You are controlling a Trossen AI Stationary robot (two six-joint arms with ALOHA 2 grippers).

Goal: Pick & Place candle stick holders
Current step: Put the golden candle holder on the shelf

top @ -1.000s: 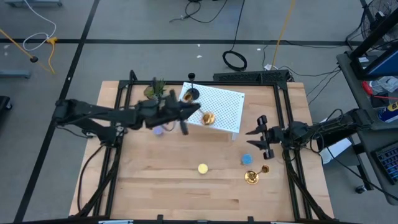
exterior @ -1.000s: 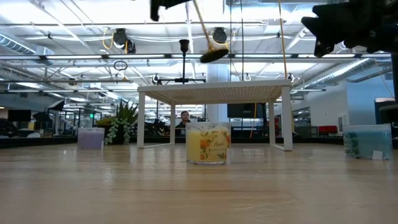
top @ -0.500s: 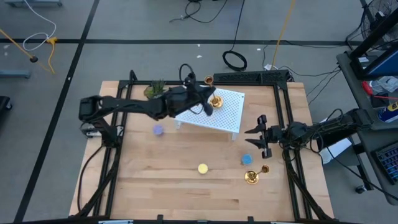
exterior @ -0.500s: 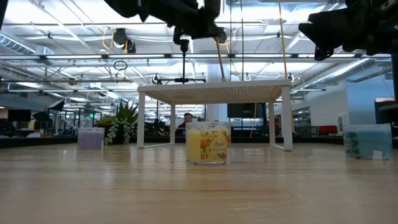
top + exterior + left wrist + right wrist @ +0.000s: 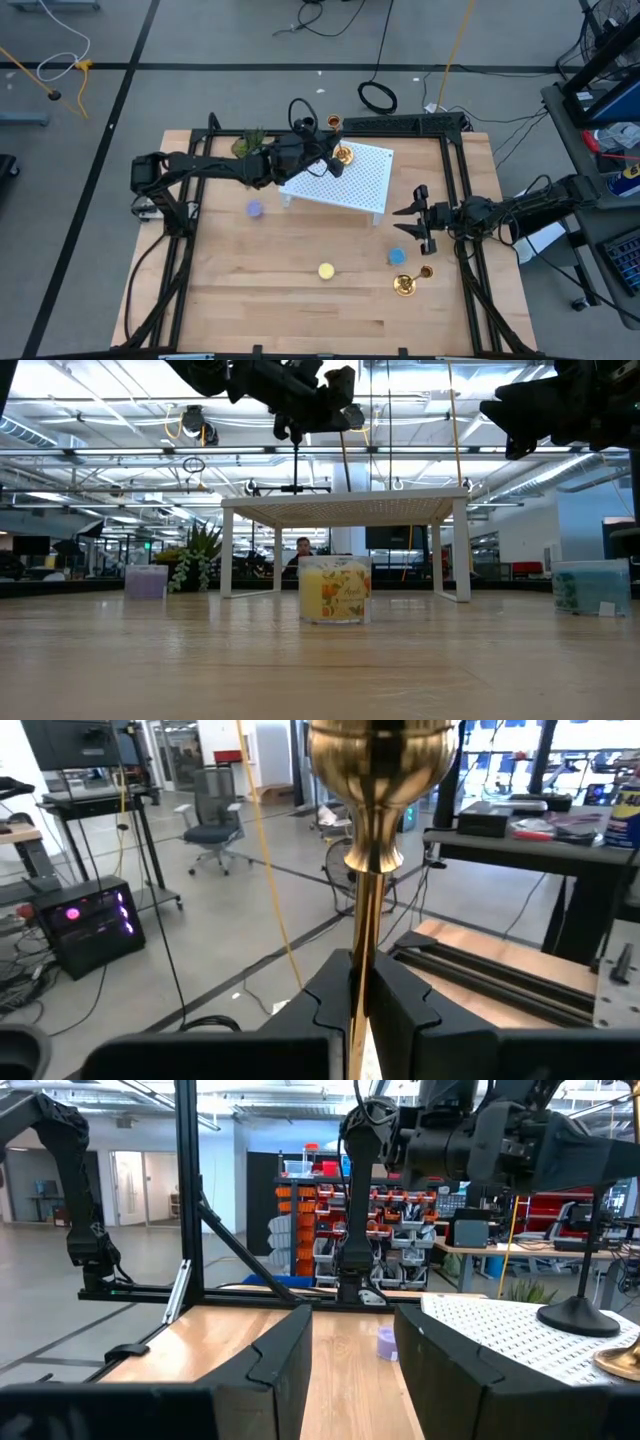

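My left gripper (image 5: 328, 160) reaches over the far part of the white perforated stand (image 5: 352, 188) and is shut on a brass candle stick holder (image 5: 372, 780). That holder's round base (image 5: 622, 1360) is down at the stand's top. The black holder (image 5: 295, 460) stands on its base on the stand, just beside it. A second brass holder (image 5: 408, 282) stands on the table at the near right. My right gripper (image 5: 407, 225) hovers open and empty above the table, right of the stand. My left gripper pinches the brass holder's slim stem (image 5: 362, 935) between its two fingers, some way below the cup. The fingers come about level from the table's left and lie across the stem. The holder is close to upright, cup up, base at the stand's top (image 5: 350, 488).
A yellow candle jar (image 5: 326, 271) stands at the near middle and a blue one (image 5: 397, 257) by the second brass holder. A purple one (image 5: 254, 209) is left of the stand, and a small potted plant (image 5: 250, 143) is at the far left.
My left gripper has carried the brass holder toward the table's far edge and right, over the stand, and then down. The holder was lifted and tilted above the stand; it has turned near upright and its base has come down to the stand's top.
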